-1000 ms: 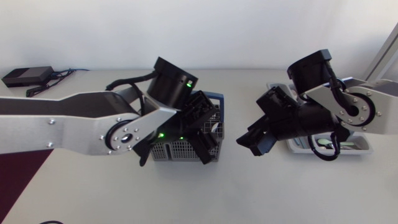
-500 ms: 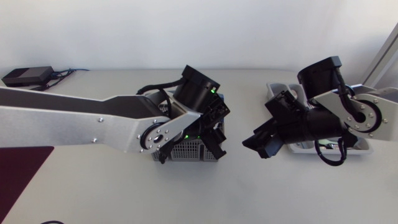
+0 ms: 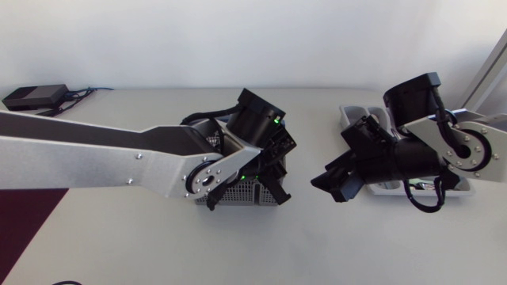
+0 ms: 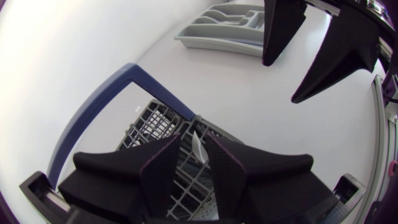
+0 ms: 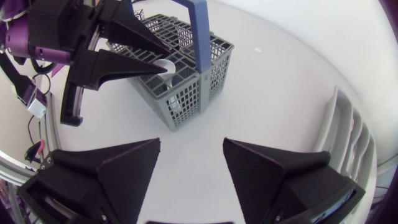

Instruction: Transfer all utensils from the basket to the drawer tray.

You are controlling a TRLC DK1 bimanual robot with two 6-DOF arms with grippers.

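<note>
The grey mesh basket (image 3: pixel 238 192) with a blue handle (image 5: pixel 199 31) stands mid-table, mostly hidden in the head view by my left arm. My left gripper (image 4: pixel 194 168) points down into it. A white utensil tip (image 4: pixel 198 147) stands between its fingers, and a narrow gap still shows on one side. The right wrist view shows that gripper (image 5: pixel 163 57) closing in around the same white utensil tip (image 5: pixel 166 66). My right gripper (image 3: pixel 337 186) hangs open and empty between the basket and the grey drawer tray (image 3: pixel 346 117).
A black box with cables (image 3: pixel 32 96) lies at the far back left. A dark red mat (image 3: pixel 20 226) covers the front left corner. In the left wrist view the tray (image 4: pixel 230 25) lies beyond bare table, behind my right gripper's fingers (image 4: pixel 280 31).
My left arm has swung right over the basket and its fingers have narrowed around the white utensil. My right arm has drifted slightly right, still open.
</note>
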